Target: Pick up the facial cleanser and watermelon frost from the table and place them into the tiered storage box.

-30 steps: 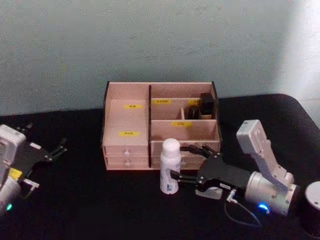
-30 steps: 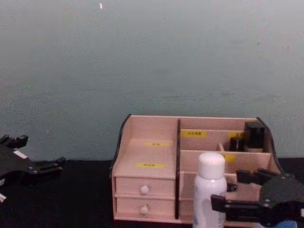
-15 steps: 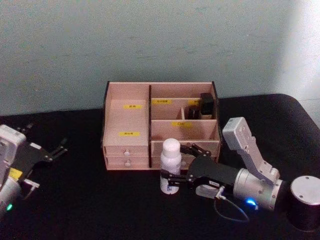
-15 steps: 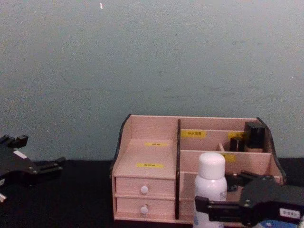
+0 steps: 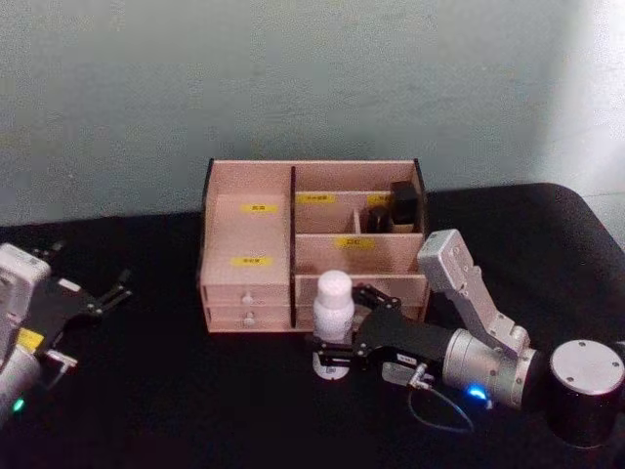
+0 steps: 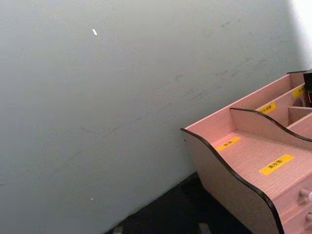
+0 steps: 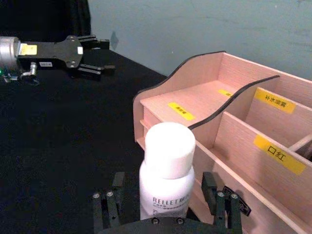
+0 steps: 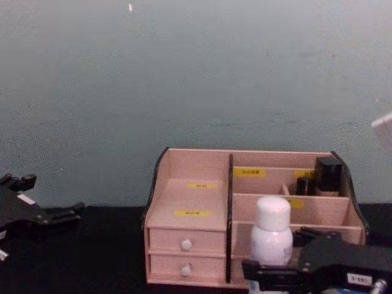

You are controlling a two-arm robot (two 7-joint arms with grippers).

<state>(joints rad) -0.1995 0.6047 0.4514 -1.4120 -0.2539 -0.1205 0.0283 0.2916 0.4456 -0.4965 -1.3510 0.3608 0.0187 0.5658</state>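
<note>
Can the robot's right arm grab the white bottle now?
Probably yes. The right gripper has its fingers open on either side of the white bottle, and nothing stands between them.

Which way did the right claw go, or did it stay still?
Yes, it moved: the right gripper slid toward the robot's left along the tiered storage box's front; its open fingers now straddle the white bottle.

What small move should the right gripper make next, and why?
Probably close the right gripper on the white bottle: its open fingers flank the upright bottle with gaps on both sides, so nothing is gripped yet. The left gripper sits idle, far left.
</note>
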